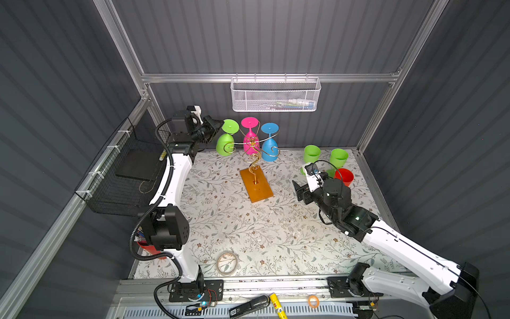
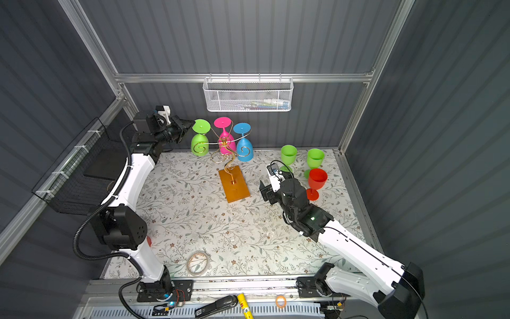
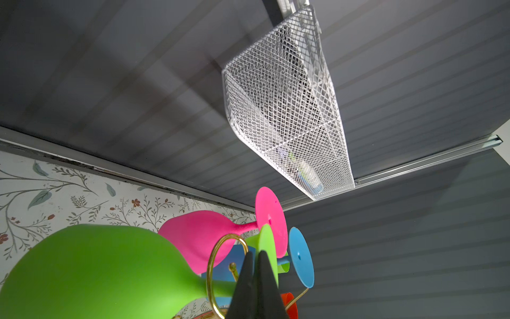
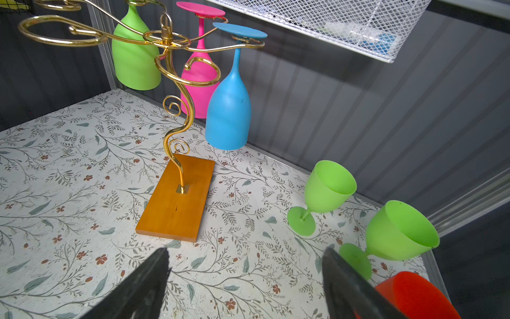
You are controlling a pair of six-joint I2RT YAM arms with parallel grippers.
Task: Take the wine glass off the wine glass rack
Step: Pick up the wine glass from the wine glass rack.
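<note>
1. Grey ribbed walls close in the flowered desk (image 1: 248, 229) at the back and on both sides. A white mesh basket (image 1: 276, 96) hangs on the back wall, above and beyond the left hand (image 1: 219, 127).
2. The wine glass rack (image 1: 256, 185) stands on its orange-brown base toward the back edge of the desk, between the two hands. Its gold scroll arms reach out at the left hand's height.
3. Three glasses hang upside down from those arms, close to the back wall. The green wine glass (image 1: 225, 145) is nearest the left hand, with the pink glass (image 4: 197, 91) and then the blue glass (image 4: 229, 116) beyond it.
4. The left hand's fingers (image 3: 245, 279) are pressed together at the green wine glass's foot. They seem to pinch its rim, though the wrist view shows it only edge-on. A gold scroll loop sits just beside the fingertips.
5. The right hand (image 4: 247, 252) hovers over the desk with its fingers spread wide, holding nothing.
6. Open desk lies ahead of the right hand up to the near edge of the rack's base.
7. Two upright green glasses (image 4: 328, 187) stand to the outer side of the right hand, near the back corner. A red glass (image 2: 317, 179) sits just beside its outer finger.
8. A tape roll (image 1: 227, 263) lies at the front edge of the desk, well behind both hands.
</note>
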